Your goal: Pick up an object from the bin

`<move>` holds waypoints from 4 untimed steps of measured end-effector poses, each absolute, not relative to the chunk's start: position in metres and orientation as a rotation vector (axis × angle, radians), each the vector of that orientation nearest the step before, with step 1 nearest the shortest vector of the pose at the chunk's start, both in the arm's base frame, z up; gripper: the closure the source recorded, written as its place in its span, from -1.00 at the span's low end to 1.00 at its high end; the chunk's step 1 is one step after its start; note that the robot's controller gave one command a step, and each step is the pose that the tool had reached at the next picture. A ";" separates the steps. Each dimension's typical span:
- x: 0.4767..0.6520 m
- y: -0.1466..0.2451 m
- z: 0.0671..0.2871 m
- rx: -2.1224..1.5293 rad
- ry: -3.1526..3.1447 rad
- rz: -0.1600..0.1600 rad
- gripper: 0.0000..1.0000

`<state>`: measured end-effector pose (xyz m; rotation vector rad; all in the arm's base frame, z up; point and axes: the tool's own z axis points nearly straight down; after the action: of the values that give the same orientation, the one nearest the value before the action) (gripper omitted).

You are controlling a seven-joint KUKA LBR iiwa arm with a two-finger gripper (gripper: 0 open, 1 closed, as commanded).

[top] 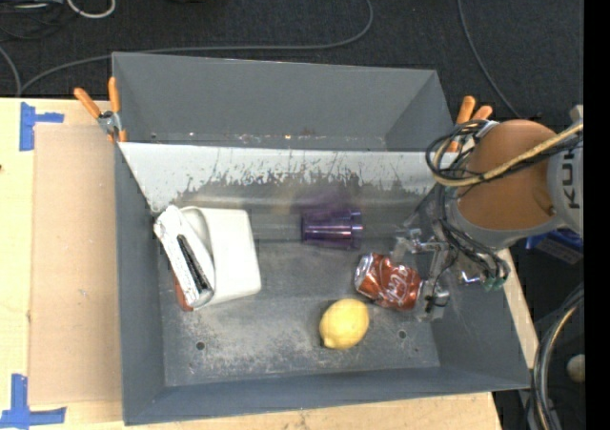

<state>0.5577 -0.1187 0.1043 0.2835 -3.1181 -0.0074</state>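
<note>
My gripper [426, 277] hangs low at the right side of the bin, right beside a crumpled red can [386, 281]. The can's right end lies against the fingers, but I cannot make out whether it sits between them. A yellow lemon [344, 324] lies just below and left of the can, near the front wall. A purple cup [332, 226] lies on its side behind the can, towards the back wall.
A white box-shaped thing [212, 255] with a black and red edge lies at the left of the bin. The arm's orange cover and cables sit above the bin's right rim.
</note>
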 end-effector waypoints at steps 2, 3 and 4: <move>0.567 -0.116 0.071 0.568 -3.084 -0.008 -1.00; 0.555 -0.112 0.128 0.309 -3.116 -0.013 -1.00; 0.555 -0.119 0.072 0.483 -3.088 -0.017 -1.00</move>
<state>0.5548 -0.1194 0.0717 0.4826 -3.0882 -0.0170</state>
